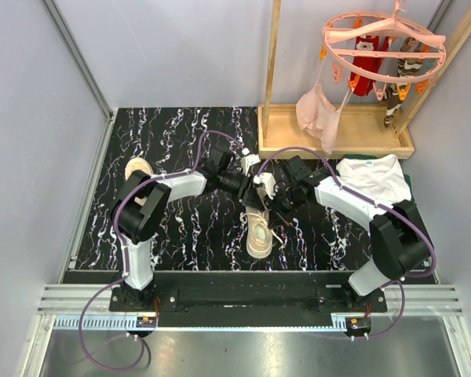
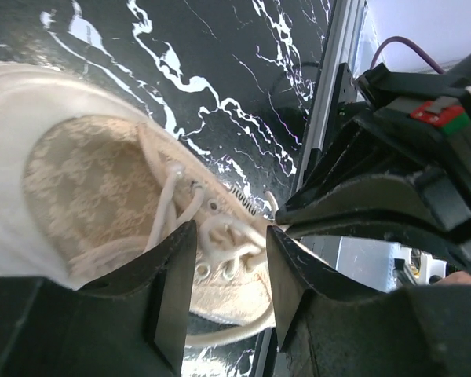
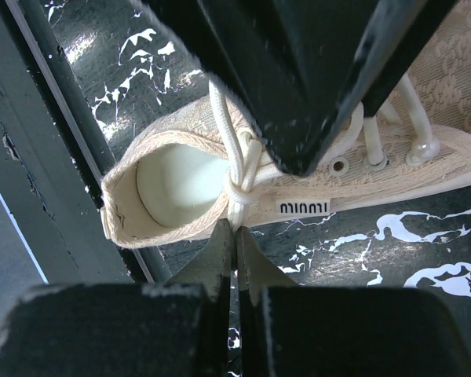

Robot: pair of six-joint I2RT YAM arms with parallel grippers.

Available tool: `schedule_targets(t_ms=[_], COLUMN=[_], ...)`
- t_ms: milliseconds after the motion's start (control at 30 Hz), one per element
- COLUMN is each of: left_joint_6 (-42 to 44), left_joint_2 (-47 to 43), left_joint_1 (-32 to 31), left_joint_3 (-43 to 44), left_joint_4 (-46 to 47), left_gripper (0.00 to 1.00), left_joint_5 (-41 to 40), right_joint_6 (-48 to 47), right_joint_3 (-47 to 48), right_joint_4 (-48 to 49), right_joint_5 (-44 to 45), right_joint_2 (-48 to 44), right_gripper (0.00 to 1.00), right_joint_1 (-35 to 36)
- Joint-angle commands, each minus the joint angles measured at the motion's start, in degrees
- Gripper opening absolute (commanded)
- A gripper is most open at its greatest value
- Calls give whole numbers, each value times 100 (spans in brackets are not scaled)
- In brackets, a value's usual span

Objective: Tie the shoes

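Peeking from behind the left arm (image 1: 145,208), the left shoe (image 1: 138,167) shows only in part. The left gripper (image 2: 230,263) hangs with jaws apart over the middle shoe's (image 1: 259,233) eyelets, hiding its upper from the right wrist view. The right gripper (image 3: 237,236) is pressed closed beside the heel opening. The lace (image 3: 237,169) reaches its tips, but whether it is pinched is unclear.

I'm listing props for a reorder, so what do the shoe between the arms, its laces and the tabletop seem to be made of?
Shoe: beige woven fabric, matte, with a lacy pattern on the toe. Laces: white round cord with a soft sheen, likely cotton or polyester. Tabletop: glossy black with white veins, a marble look; whether it is real stone or printed film, I cannot tell.
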Motion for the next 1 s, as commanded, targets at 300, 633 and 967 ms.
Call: schedule_targets(t_ms=[300, 633, 967], left_joint_6=[-646, -1676, -2036], left_joint_2=[88, 132, 1], left_joint_1=[-205, -205, -214], left_joint_3=[-22, -453, -849], left_joint_4=[869, 1776, 2197], left_gripper=[40, 45, 38], left_joint_5=[-12, -144, 85], right_joint_6=[-47, -56, -29], right_joint_3=[160, 151, 116], right_joint_4=[60, 86, 122], right_joint_5=[-15, 3, 73], right_joint_2=[-118, -136, -145], right_gripper=[0, 0, 0], right_joint_1=[-22, -31, -31])
